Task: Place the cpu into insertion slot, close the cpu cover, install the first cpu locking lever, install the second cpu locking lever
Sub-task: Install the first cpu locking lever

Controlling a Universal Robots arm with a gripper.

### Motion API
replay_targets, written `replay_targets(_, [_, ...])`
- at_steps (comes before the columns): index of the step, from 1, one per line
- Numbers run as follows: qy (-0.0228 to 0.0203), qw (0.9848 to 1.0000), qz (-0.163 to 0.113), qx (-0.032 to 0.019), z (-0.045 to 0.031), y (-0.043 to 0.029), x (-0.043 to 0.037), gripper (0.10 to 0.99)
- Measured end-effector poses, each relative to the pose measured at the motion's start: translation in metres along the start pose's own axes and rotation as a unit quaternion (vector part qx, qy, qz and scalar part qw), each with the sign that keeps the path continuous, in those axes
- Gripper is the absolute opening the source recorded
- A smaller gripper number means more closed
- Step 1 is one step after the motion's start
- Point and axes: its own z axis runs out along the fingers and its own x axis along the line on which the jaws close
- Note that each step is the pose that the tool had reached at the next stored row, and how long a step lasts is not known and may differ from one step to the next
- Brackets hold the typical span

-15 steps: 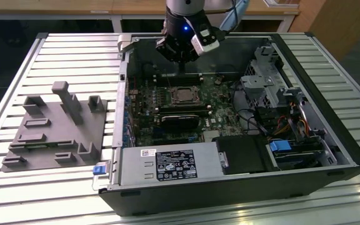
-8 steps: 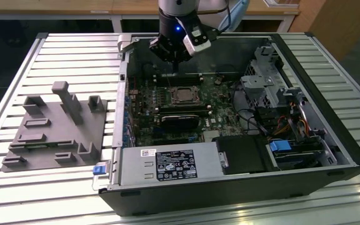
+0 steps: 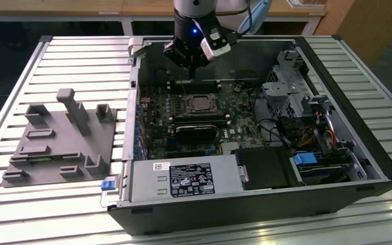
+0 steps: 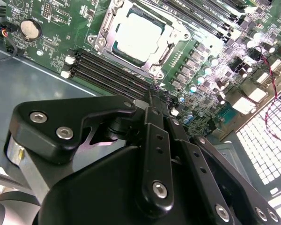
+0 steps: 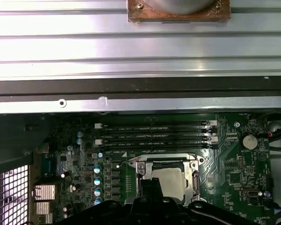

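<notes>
While my pincer [image 4: 152,92] hangs closed and empty, I see the cpu [image 4: 136,33] seated under the lowered cpu cover [image 4: 106,25]

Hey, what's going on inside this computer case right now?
A robot arm's black claw hovers shut and empty above the green motherboard inside the open black computer case. The square silver-topped cpu already sits in place, with the thin silvery metal cpu cover frame lying down around it.

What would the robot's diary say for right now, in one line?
black gripper: shut, empty, above green motherboard | silver-grey square cpu: lying flat | thin silvery square cover frame: down around cpu
</notes>
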Motion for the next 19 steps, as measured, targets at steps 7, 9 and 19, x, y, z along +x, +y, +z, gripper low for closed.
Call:
replay_targets(7, [0.0, 1.0, 0.0, 0.0, 0.0, -0.0001, 0.002, 0.106])
replay_targets(9, [0.0, 1.0, 0.0, 0.0, 0.0, -0.0002, 0.0027, 0.106])
replay_targets(19, [0.0, 1.0, 0.0, -0.0001, 0.001, -0.0004, 0.005, 0.106])
